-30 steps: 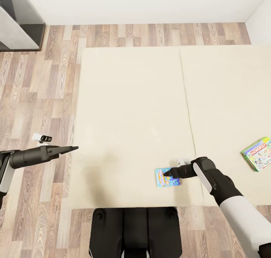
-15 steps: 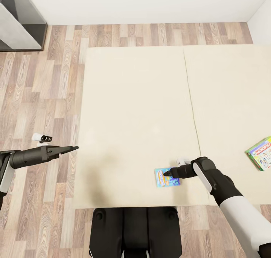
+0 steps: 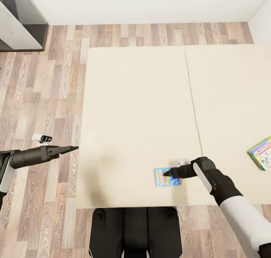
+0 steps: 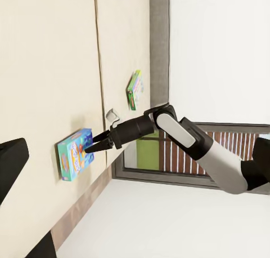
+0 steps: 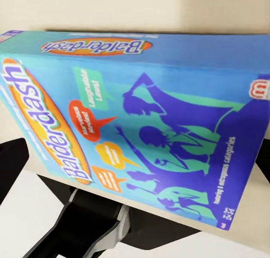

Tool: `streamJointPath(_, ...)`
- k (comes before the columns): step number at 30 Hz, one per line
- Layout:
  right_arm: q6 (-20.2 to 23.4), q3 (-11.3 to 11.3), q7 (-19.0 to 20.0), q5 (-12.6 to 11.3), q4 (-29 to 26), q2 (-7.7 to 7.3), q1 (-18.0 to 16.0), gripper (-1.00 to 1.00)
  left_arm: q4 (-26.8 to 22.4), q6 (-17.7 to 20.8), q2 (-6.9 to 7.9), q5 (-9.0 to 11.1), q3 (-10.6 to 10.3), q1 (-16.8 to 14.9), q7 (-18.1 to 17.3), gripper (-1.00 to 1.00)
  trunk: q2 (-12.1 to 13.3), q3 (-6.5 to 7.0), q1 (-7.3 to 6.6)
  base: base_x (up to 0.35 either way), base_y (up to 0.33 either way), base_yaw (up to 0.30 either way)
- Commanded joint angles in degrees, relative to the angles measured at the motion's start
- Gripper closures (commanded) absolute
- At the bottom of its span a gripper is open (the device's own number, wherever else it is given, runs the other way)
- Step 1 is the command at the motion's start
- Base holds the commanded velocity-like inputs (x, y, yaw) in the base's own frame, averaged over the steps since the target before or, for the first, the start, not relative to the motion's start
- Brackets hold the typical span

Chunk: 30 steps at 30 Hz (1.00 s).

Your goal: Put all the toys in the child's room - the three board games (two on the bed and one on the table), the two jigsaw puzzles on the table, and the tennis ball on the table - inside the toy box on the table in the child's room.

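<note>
Since the earlier pictures the whole head view has slid a little, so the bed and the far game sit further toward the picture's right while both arms keep their places: the robot has moved, and the blue box along with its right tool.

The right tool (image 3: 166,173) lies low over the blue board game (image 3: 166,177), tips at the box's middle. Its fingers pinch the box. The box is held above the bed near its front edge, just short of the seam between the mattress halves, within easy reach of the robot's base. The left tool (image 3: 75,148) hangs open and empty over the floor by the bed's left edge, probably parked clear of the work.

The right wrist view reads the box's printing, "Balderdash" (image 5: 135,123). The left wrist view gives the side-on look: right tool (image 4: 89,148) at the blue box (image 4: 74,154). The white-and-green board game (image 3: 261,153) lies at the bed's right edge.
</note>
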Motion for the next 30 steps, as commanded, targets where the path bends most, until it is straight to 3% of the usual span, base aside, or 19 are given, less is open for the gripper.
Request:
streamJointPath(1, 0.15, 0.12, 0.35, 0.27, -0.04, -0.05, -0.03, -1.0, -0.01, 0.61, 0.02, -0.04, -0.01, -0.02, -0.23, -1.0, -0.09, -0.06, 0.03, 0.0, 0.002, 0.0)
streamJointPath(30, 0.13, 0.12, 0.36, 0.27, -0.04, -0.02, -0.03, -1.0, -0.01, 0.61, 0.02, -0.1, -0.02, -0.02, -0.23, -1.0, -0.09, -0.06, 0.03, 0.0, 0.089, 0.0)
